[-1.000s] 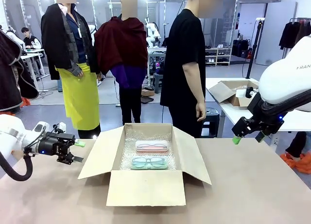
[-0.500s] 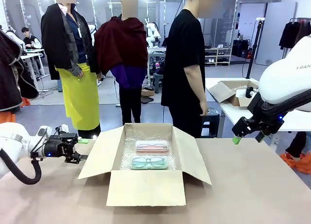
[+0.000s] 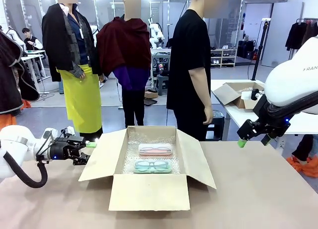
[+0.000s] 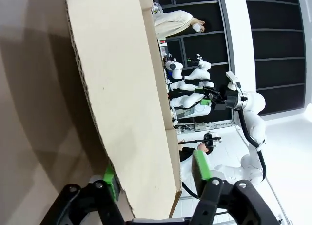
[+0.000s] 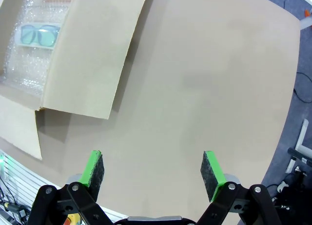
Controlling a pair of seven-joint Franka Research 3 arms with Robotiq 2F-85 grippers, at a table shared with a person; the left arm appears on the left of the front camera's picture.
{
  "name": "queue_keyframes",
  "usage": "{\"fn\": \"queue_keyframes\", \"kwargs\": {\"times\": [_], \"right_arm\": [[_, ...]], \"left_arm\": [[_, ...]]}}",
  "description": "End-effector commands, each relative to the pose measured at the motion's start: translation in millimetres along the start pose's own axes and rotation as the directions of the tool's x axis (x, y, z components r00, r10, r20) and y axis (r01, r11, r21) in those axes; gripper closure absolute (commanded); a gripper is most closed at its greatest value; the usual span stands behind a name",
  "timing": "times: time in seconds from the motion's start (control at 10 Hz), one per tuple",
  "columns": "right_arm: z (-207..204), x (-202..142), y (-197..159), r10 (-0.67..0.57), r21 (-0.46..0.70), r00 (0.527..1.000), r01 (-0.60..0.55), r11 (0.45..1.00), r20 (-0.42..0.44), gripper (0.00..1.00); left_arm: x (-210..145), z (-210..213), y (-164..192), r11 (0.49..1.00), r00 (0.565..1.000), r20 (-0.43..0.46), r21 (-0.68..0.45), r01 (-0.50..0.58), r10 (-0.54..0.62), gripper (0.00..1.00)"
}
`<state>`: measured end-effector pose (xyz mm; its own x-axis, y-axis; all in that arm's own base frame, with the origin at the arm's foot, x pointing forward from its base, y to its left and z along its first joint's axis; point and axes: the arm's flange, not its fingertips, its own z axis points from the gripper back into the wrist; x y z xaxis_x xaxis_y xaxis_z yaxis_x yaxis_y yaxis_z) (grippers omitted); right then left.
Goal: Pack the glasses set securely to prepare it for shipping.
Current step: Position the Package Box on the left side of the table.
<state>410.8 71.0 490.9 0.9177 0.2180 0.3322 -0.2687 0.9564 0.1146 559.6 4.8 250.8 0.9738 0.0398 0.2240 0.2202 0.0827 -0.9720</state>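
We see the open cardboard box [image 3: 149, 191] sitting mid-counter [image 3: 258, 189], all four flaps spread outward. Inside, on a bed of bubble wrap [image 3: 131, 152], lie the two cases of the glasses set. The pale pink case [image 3: 155, 149] sits on the 12 o'clock side and the mint green case [image 3: 152, 166] on the 6 o'clock side. They lie flat, parallel and just beside each other, and a pair of glasses shows through each clear lid.

At 9 o'clock from the box, our left hand [image 3: 87, 152] is at the outer edge of the left flap [image 3: 102, 157]. In the left wrist view the flap runs between the green pads [image 4: 110, 182]. One pad is against the cardboard and the other is just beside it. We cannot tell whether the hand has clamped onto the flap.

Our right hand [image 5: 152, 172] hangs at about 2 o'clock from the box, well apart from it. Its pads are spread wide, it grasps nothing, and bare counter lies beneath. In its wrist view the right flap [image 5: 97, 49] shows at 10 o'clock.

A person in black [image 3: 189, 65] stands beyond the counter's far edge at 12 o'clock, with an arm hanging down.
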Motion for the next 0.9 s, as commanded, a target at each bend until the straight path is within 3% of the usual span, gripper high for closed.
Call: {"fn": "queue_keyframes", "kwargs": {"times": [0.0,0.1,0.7,0.8], "right_arm": [[0.1,0.1,-1.2,0.01,-0.004,1.0,-0.01,1.0,0.009,0.0],[0.1,0.1,-1.2,0.01,-0.004,1.0,-0.01,1.0,0.009,0.0],[0.1,0.1,-1.2,0.01,-0.004,1.0,-0.01,1.0,0.009,0.0],[0.1,0.1,-1.2,0.01,-0.004,1.0,-0.01,1.0,0.009,0.0]], "left_arm": [[3.9,1.8,-2.4,0.997,0.999,0.04,-0.068,0.021,-0.018,0.87],[3.3,3.1,-3.1,0.996,0.999,0.044,-0.083,0.031,-0.028,1.0],[-1.3,4.6,-8.1,0.993,0.993,0.074,-0.069,0.099,-0.094,1.0],[1.4,5.3,-5.1,0.998,0.999,0.027,-0.053,0.02,-0.019,1.0]]}}
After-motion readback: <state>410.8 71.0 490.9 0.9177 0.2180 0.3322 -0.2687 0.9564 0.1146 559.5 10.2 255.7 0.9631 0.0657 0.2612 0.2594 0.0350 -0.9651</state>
